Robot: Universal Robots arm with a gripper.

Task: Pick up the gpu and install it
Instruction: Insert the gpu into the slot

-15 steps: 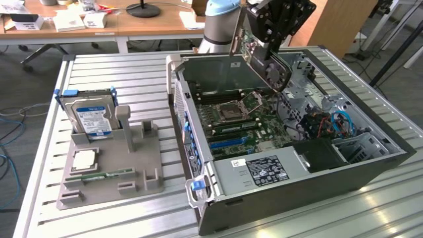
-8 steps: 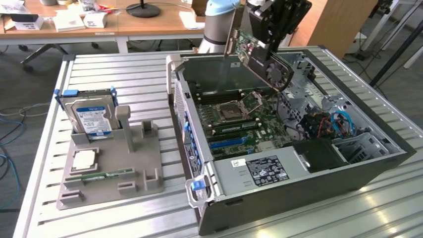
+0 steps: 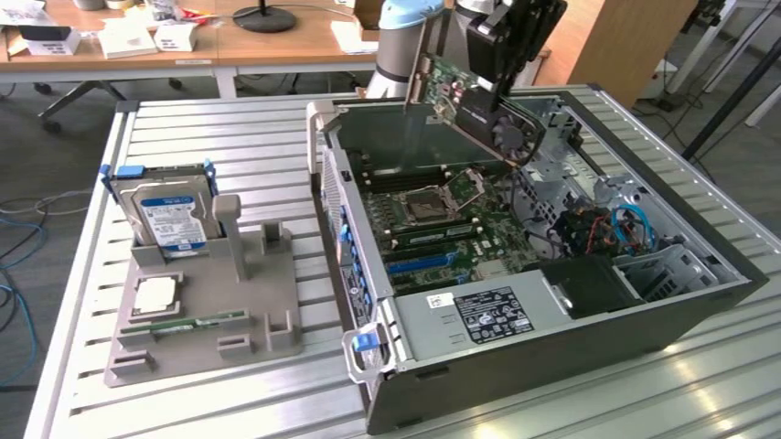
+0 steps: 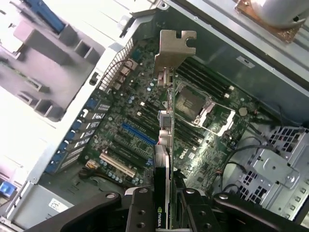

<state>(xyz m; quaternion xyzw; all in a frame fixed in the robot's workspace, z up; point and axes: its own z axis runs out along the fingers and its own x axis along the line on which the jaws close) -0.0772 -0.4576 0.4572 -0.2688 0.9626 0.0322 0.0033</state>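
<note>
The gpu (image 3: 478, 110) is a dark card with a fan, a green board edge and a silver bracket. It hangs tilted in the air above the open computer case (image 3: 683, 302). My gripper (image 3: 503, 57) is shut on its upper edge. In the wrist view the gpu (image 4: 165, 145) runs edge-on away from the fingers (image 4: 140, 212), with its silver bracket (image 4: 175, 48) at the far end. Under it lies the green motherboard (image 4: 140, 125) with its blue and black expansion slots (image 4: 137, 134) and the bare CPU socket (image 4: 193, 102).
A grey holder tray (image 3: 201, 311) stands at the exterior view's left with a blue-labelled hard drive (image 3: 168, 215) upright in it, plus a CPU chip (image 3: 155, 294) and a RAM stick (image 3: 183, 322). Inside the case are a power supply (image 3: 482, 315) and blue cables (image 3: 628, 229).
</note>
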